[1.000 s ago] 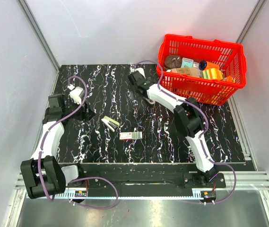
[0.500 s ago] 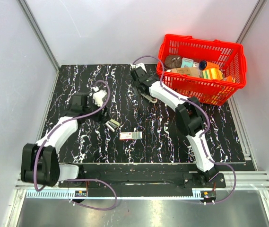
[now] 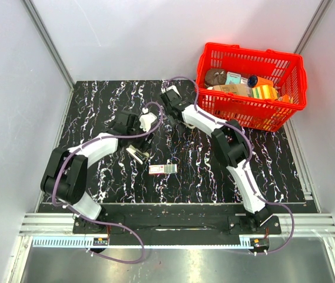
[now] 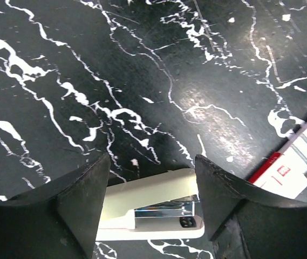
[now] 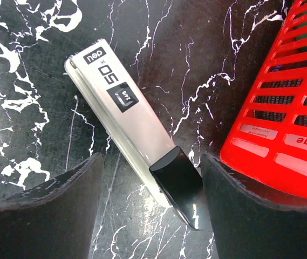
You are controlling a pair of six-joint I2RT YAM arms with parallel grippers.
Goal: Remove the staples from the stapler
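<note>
Left hand [image 4: 150, 162], released, sets its matte black fingers astride the smooth pale-beige stapler [image 4: 142, 200] on the glossy white-veined counter [image 4: 142, 81]; right hand [image 5: 152, 162], released, flanks a flat brushed-silver stapler [image 5: 123, 116].

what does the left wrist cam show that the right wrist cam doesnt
Left wrist only: the pale stapler lying inside the open left claw, plus a corner of the red-and-white box at the right edge. Right wrist only: a silver stapler with a black end, marked 50, beside the red basket, framed by the open right claw. Both: the black marbled table and each view's own claw at the bottom.
</note>
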